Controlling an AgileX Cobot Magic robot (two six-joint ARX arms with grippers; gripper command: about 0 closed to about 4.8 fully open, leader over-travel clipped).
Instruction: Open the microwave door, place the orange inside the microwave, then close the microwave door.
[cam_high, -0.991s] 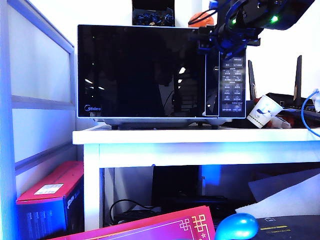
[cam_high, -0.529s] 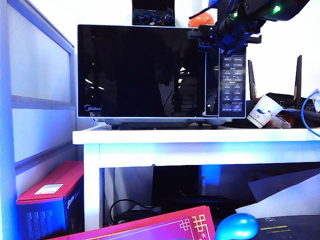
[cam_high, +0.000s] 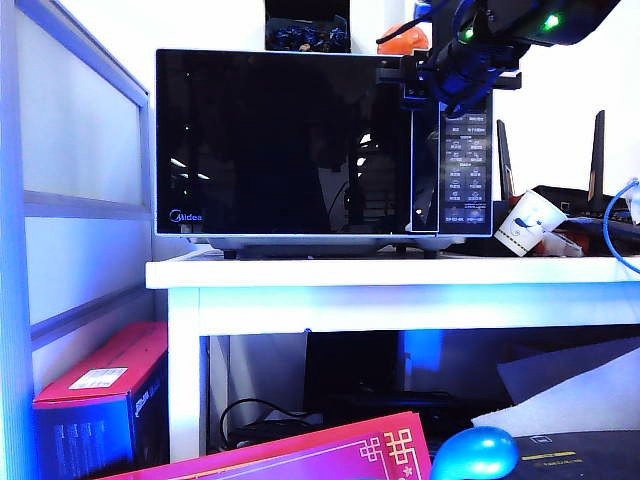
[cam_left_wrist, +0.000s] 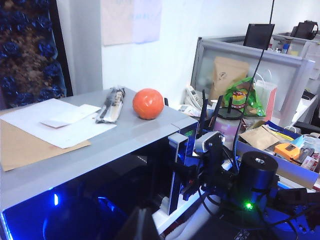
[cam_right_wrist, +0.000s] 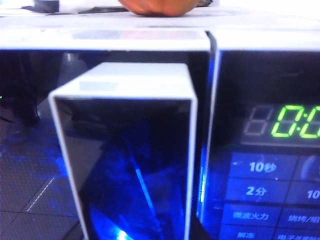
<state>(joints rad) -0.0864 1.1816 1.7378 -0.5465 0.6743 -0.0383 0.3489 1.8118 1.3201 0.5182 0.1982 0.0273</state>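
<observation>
Door (cam_high: 285, 140) not yet swung open. Your right tool (cam_left_wrist: 186, 176) sits at the handle (cam_right_wrist: 135, 150), 3 o'clock edge; grip unclear. Left tool barely seen. Orange (cam_left_wrist: 148, 103) waits on top of microwave (cam_high: 452, 245); everything remains.

The orange (cam_right_wrist: 156, 7) sits atop the microwave (cam_high: 300, 240), only its underside showing at the right wrist picture's edge; from the exterior camera it is half hidden behind the right arm's cabling. The right gripper (cam_high: 405, 80) at the door handle (cam_right_wrist: 127, 150) is a dark tangle against the black door (finger positions cannot be made out). The green display (cam_right_wrist: 295, 122) beside the handle is cut off mid-digit. The left gripper appears only at the left wrist picture's bottom edge. Keypad labels on the microwave's front are too small to read from outside.
</observation>
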